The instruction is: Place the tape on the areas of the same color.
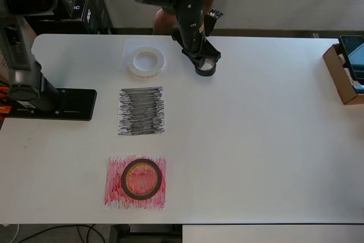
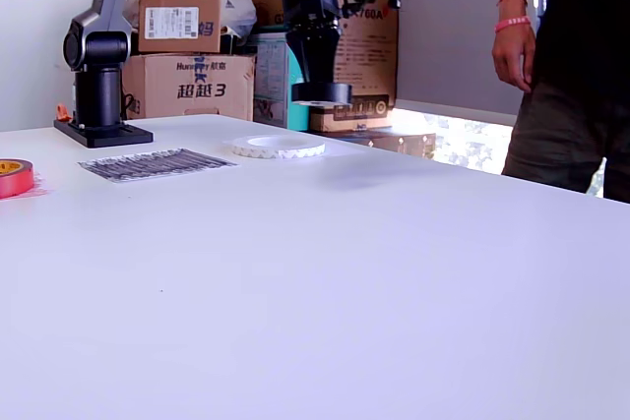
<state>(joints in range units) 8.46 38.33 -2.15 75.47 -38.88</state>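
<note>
The desk point(image 1: 256, 140) is a smooth, matte white slab with rounded corners. In the overhead view three paper squares sit in a column left of centre. The white sheet point(image 1: 129, 46) at 12 o'clock of the column is plain, and a wide translucent-white ring point(image 1: 146, 62) of tape with a slightly scalloped lower edge lies flat on it. Below it the black sheet point(image 1: 141, 111) is covered in dense horizontal scribble and carries no roll. At 6 o'clock the red sheet point(image 1: 116, 183) is scribbled red, and the dark-red ring point(image 1: 141, 178), with a yellowish inner core, rests flat on it.

Around them: the arm's black base plate point(image 1: 54, 104) at 9 o'clock of the black sheet, an open cardboard box point(image 1: 341, 81) at the desk's 3 o'clock edge, stacked cartons point(image 2: 187, 46) behind the desk in the exterior view, and a standing person point(image 2: 581, 66) with red wristbands at that view's right. Nothing lies between the rolls and sheets.

The end effector point(image 1: 206, 66) is clenched on the small black roll point(image 1: 207, 69), a glossy dark hoop. In the exterior view the roll hangs clear above the desk, at 3 o'clock of the white ring in the overhead view.
</note>
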